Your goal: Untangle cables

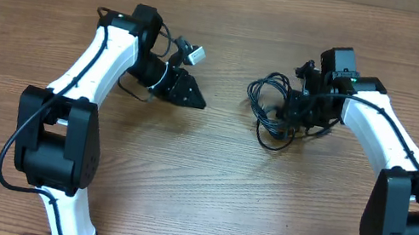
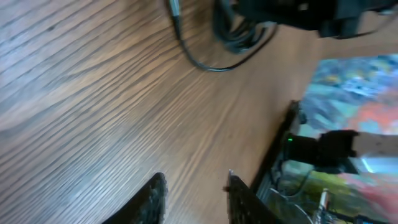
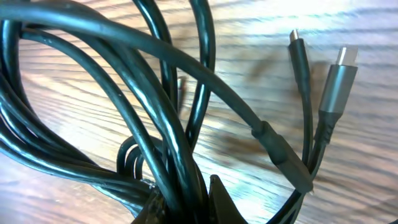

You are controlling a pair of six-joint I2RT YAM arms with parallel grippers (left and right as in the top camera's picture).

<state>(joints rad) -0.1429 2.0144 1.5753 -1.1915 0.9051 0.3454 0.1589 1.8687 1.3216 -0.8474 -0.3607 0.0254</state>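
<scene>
Bunched above the right of the brown wooden table (image 1: 195,201), the thin black tangled cables (image 1: 266,115) are clamped by the right gripper (image 1: 304,110), likely as an anchor; the left gripper (image 1: 188,93) is held parted, empty.

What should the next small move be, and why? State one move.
Probably bring the left gripper across to the cables and take a free loop: the right gripper is shut on several strands, while the left hangs empty over the table, apart from the tangle.
</scene>
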